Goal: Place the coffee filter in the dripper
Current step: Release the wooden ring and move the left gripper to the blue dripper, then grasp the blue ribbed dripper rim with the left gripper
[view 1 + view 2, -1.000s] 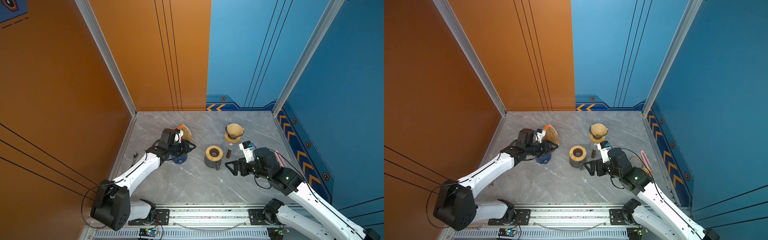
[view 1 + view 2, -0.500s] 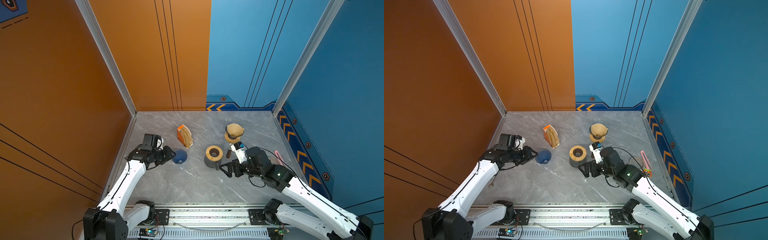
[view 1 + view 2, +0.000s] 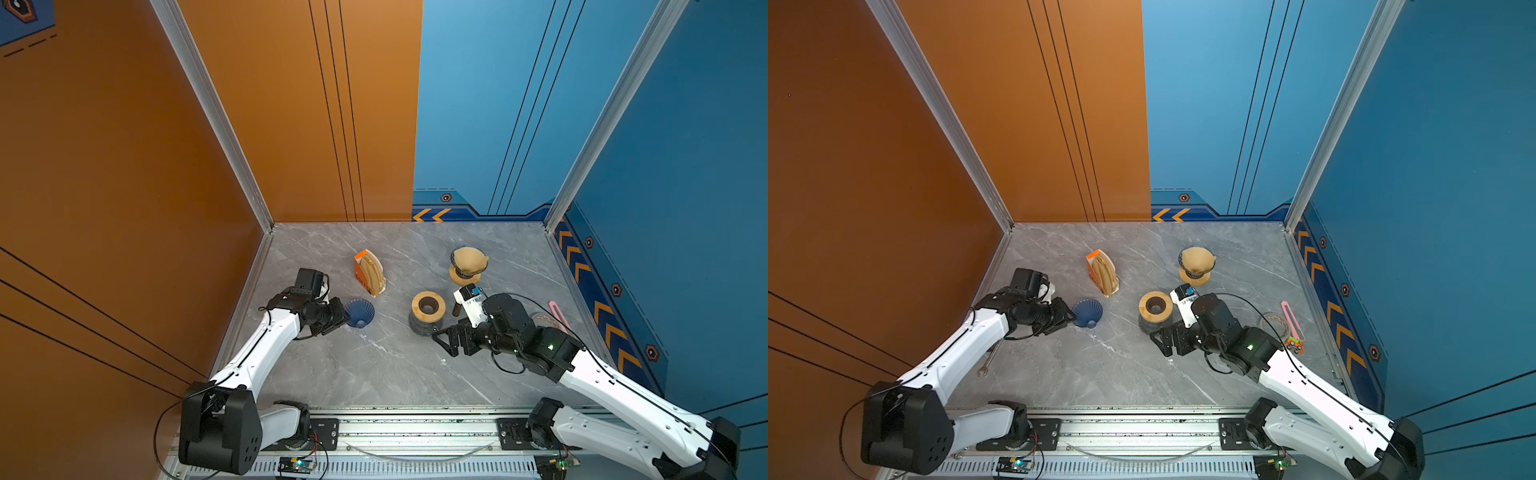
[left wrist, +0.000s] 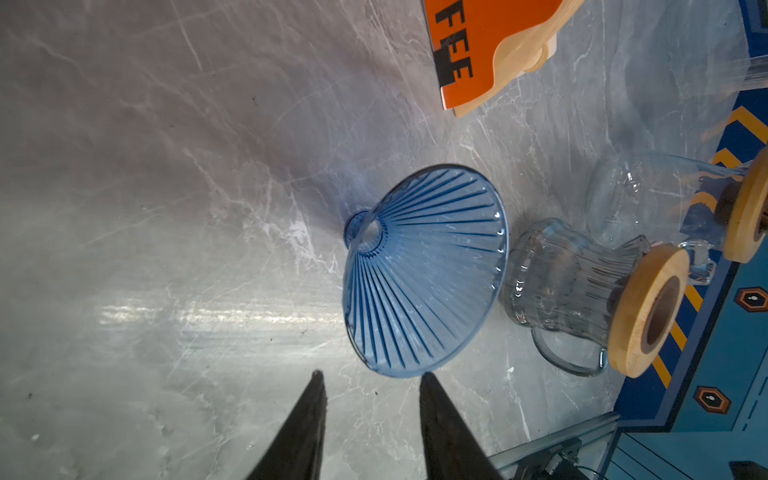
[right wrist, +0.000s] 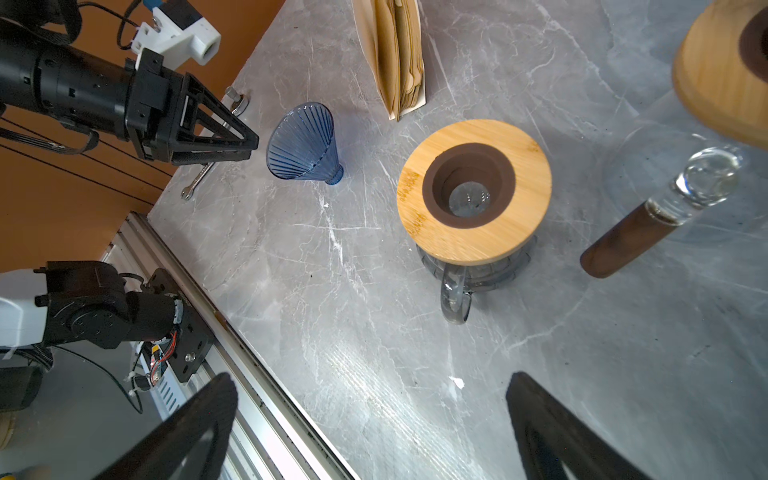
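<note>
Both tools are empty: the left tool, narrowly open, has moved back beside the upright dripper, the right tool is wide, and the coffee filters stay in their pack.
</note>
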Motion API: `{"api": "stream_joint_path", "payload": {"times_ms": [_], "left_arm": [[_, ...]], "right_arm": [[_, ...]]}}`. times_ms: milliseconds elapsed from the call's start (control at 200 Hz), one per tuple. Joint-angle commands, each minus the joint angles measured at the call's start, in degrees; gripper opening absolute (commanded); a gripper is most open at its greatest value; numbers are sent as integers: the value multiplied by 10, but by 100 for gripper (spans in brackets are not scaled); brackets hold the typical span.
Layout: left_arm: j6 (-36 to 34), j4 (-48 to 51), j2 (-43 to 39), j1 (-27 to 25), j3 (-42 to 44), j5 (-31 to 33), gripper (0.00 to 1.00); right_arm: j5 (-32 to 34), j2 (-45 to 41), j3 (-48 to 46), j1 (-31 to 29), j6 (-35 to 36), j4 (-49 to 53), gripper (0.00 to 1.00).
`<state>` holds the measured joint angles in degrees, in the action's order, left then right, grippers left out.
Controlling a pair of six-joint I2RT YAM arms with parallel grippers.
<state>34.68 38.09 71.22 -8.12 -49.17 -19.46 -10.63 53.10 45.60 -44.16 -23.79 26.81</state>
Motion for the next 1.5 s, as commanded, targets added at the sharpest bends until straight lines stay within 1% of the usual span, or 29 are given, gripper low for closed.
{"api": "stream_joint_path", "payload": {"times_ms": [0,200,300,611,1497], "left_arm": [[-8,-16,10,6,4,15,39],[-8,-32,29,6,6,14,38],[-7,-44,39,6,6,14,36],[-9,-65,73,3,7,14,33],[-1,-108,133,-14,4,14,23]], "right_arm": [[17,-4,6,-3,9,-7,100],[17,-4,1,-2,10,-8,100],[17,-5,-2,-3,9,-11,100],[33,-20,-3,-1,11,3,100],[46,-37,-14,6,4,14,100]]}}
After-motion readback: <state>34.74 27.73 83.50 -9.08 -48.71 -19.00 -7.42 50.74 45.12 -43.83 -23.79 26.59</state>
